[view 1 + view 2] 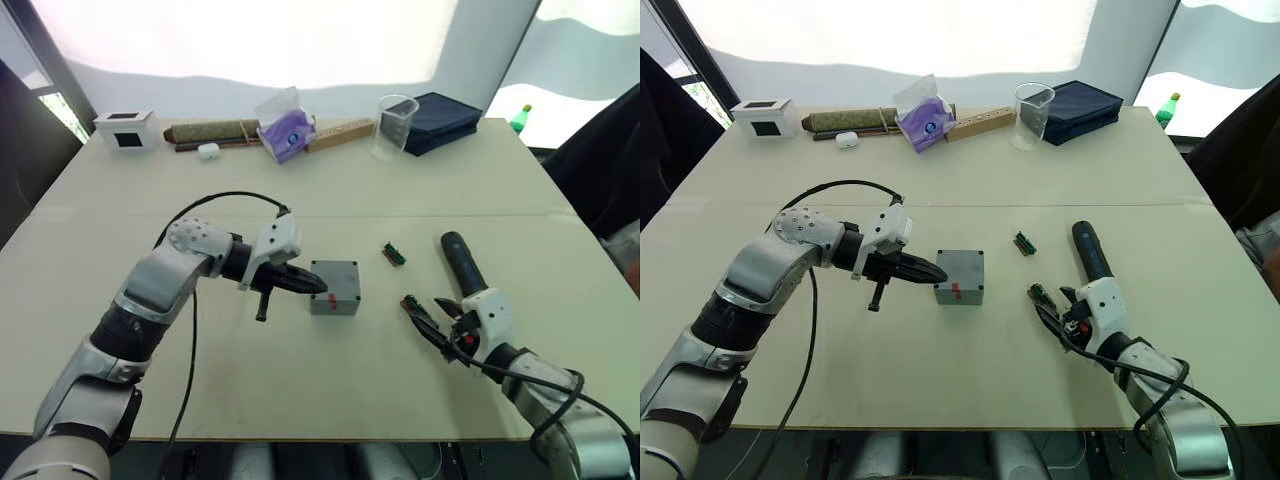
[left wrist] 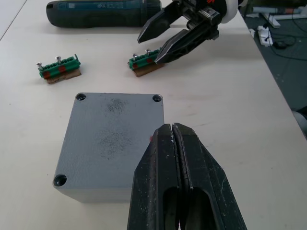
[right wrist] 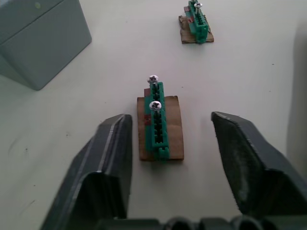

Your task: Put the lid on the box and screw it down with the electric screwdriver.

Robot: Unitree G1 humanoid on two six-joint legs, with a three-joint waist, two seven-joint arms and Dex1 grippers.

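The box is seen at the table centre, lid already seated (screw holes visible). The left gripper, jaws pressed together and empty, is held at its left edge. The right gripper, jaws spread wide, is poised over a green strip, beside the electric screwdriver.

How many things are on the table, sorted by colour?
Grey: 1, box with lid
Green: 2, strips
Black: 1, screwdriver
White: 2, windowed box, small case
Purple: 1, bag
Clear: 1, cup
Dark blue: 1, case
Brown: 2, roll, wooden bar
Total: 11
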